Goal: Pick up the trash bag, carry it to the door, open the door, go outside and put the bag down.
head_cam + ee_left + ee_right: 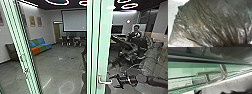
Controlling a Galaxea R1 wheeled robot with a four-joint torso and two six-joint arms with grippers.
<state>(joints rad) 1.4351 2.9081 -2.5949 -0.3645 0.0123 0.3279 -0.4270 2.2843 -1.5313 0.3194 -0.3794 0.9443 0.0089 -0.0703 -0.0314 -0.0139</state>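
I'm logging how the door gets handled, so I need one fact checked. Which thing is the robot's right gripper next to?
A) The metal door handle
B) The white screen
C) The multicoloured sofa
A: the head view shows the right gripper beside the metal door handle, and the right wrist view shows that handle up close.

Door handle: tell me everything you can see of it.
The door handle is shiny and looks metal, made of smooth bars with rounded bends. It is mounted on the door's green-tinted edge, its lever roughly level in the head view. The open right gripper is right by it; whether they touch, I can't tell.
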